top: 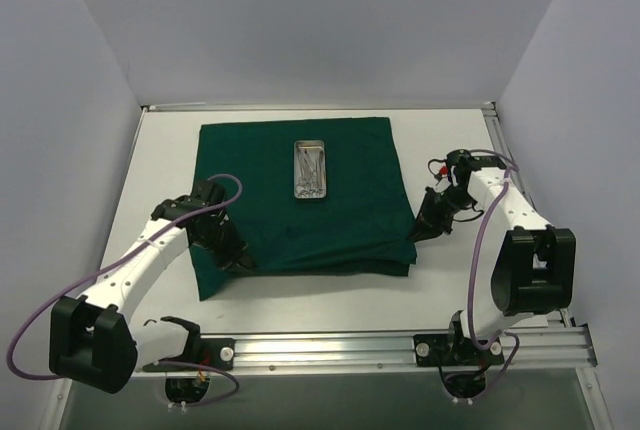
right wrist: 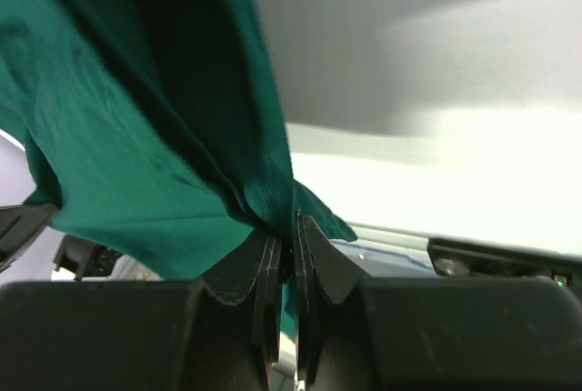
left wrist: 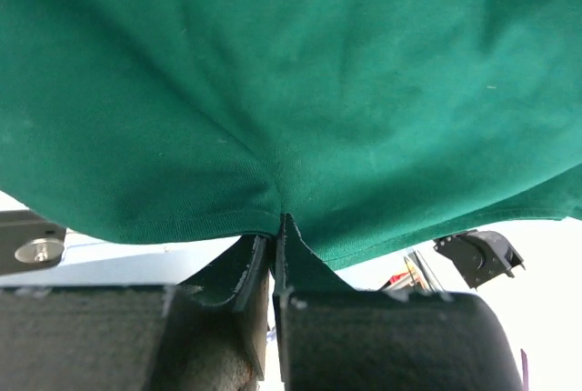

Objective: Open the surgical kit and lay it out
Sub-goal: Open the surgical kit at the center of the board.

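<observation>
The dark green cloth wrap [top: 300, 220] lies spread on the white table, its near part still folded over. A small silver tray [top: 311, 170] with thin steel instruments [top: 310, 165] sits on its far middle. My left gripper [top: 240, 261] is shut on the cloth's near left edge; the left wrist view shows the cloth [left wrist: 291, 91] pinched at my left gripper [left wrist: 275, 227]. My right gripper [top: 416, 233] is shut on the near right corner; the right wrist view shows the cloth [right wrist: 136, 136] pinched at my right gripper [right wrist: 293, 223].
White table [top: 450, 140] with an aluminium rail [top: 330, 350] along the near edge. Pale walls close in on the left, right and back. A black part [top: 175, 335] of the left arm itself is near the left base.
</observation>
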